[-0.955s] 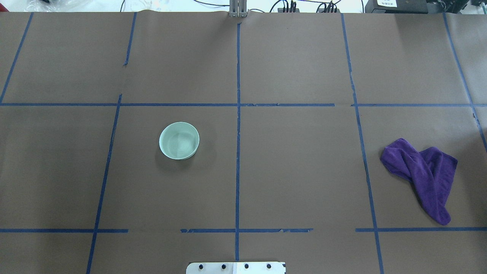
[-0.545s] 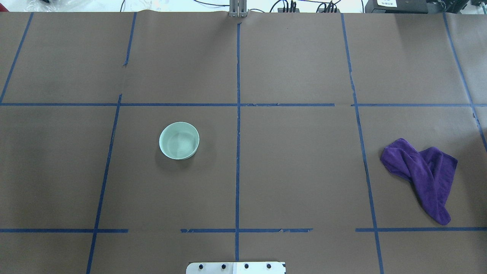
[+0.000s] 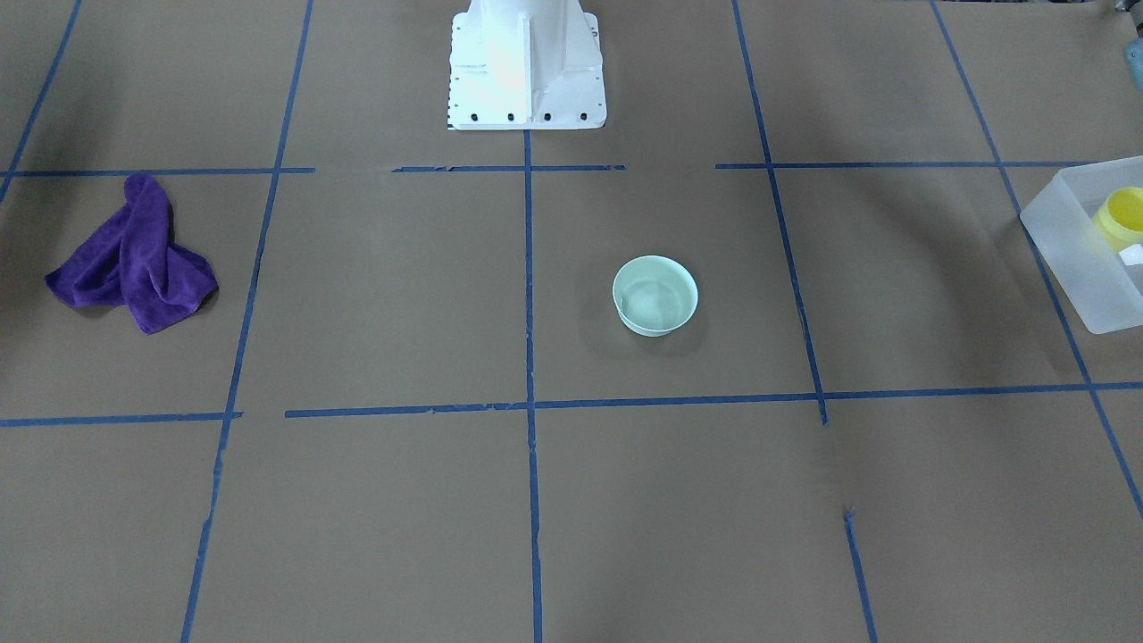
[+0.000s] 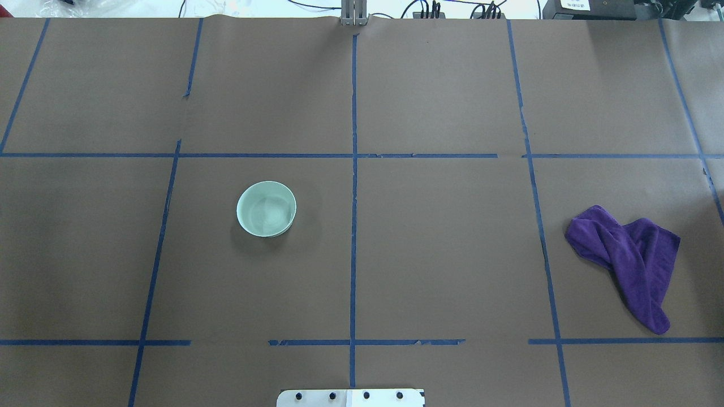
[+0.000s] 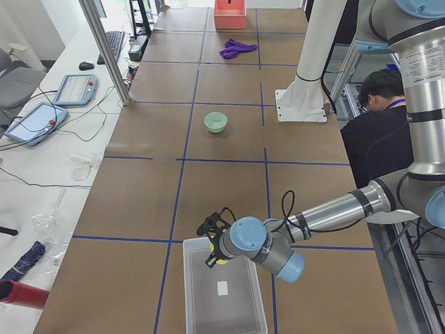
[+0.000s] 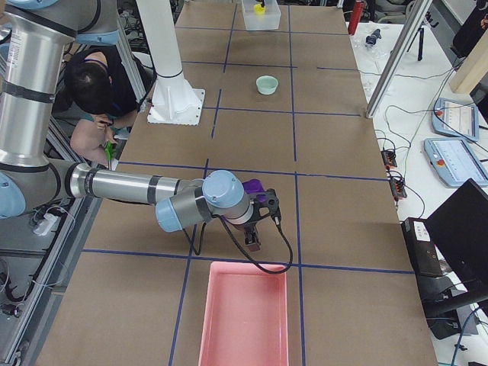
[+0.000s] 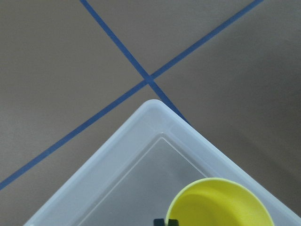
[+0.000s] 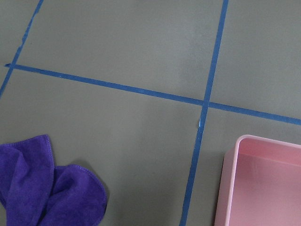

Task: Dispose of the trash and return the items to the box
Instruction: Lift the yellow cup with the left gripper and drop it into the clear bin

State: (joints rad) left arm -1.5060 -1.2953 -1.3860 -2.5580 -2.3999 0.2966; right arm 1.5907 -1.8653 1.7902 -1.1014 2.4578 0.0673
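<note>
The pale mint-green bowl (image 4: 266, 208) stands upright on the brown table, left of the centre line; it also shows in the front view (image 3: 654, 295). The frosted-white box (image 3: 1063, 241) sits at the table's left end. My left gripper (image 7: 166, 221) is over a corner of the box (image 7: 141, 136), its fingertips close together on the rim of the yellow cup (image 7: 221, 202), which is inside the box walls. My right gripper (image 6: 255, 229) hangs above the table between the purple cloth and a pink bin; I cannot tell whether it is open or shut.
A crumpled purple cloth (image 4: 628, 254) lies at the right side of the table. A pink bin (image 6: 244, 320) stands at the table's right end, its corner in the right wrist view (image 8: 263, 183). The robot's white base (image 3: 525, 62) is at the near edge. A person (image 5: 375, 111) sits behind the robot.
</note>
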